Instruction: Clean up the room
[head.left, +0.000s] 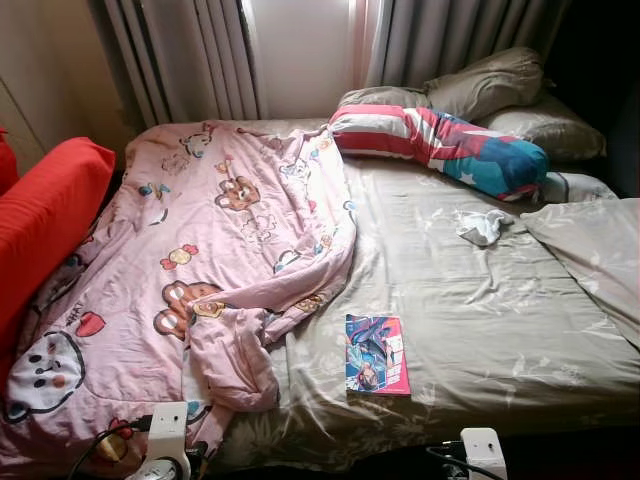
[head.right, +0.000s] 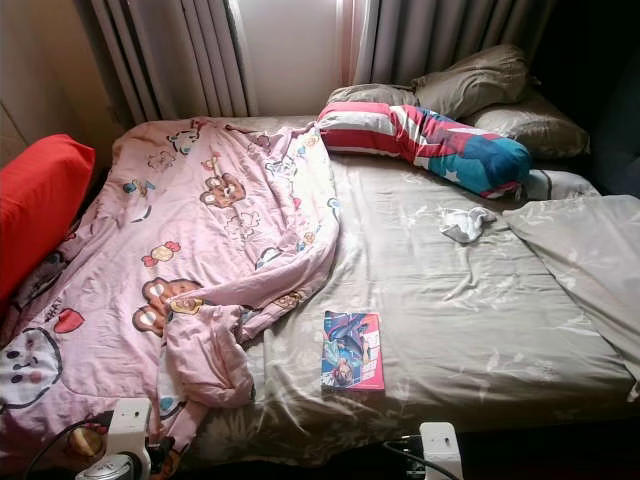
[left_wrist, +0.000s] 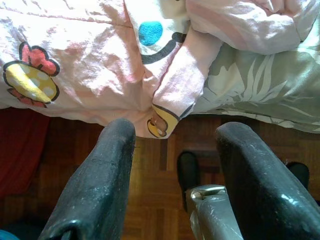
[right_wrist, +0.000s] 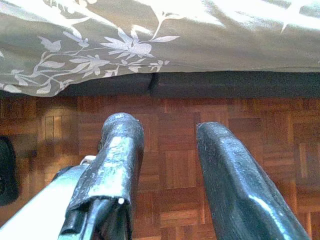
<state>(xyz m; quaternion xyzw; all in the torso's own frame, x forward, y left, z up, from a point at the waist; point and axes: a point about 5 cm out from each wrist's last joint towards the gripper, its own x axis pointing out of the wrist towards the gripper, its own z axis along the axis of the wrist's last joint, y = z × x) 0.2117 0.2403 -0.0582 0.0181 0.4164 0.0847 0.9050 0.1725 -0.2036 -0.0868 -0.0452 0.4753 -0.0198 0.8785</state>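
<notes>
We're at the bed's side. Book (head.left: 377, 354) lies near the edge at 12 o'clock, long axis running away from us, nearer right hand (right_wrist: 165, 165). Both hands, left (left_wrist: 172, 165) too, wide and empty.

1. You are looking at a pink cartoon-print quilt (head.left: 215, 260) lying rumpled across the left half of the bed, one corner hanging over the near edge.
2. A thin blue-and-pink book (head.left: 376, 354) is lying flat on the olive sheet, just beside the quilt's edge.
3. A crumpled white-grey cloth (head.left: 482, 226) is sitting near the striped red, white and blue bolster pillow (head.left: 440, 145).
</notes>
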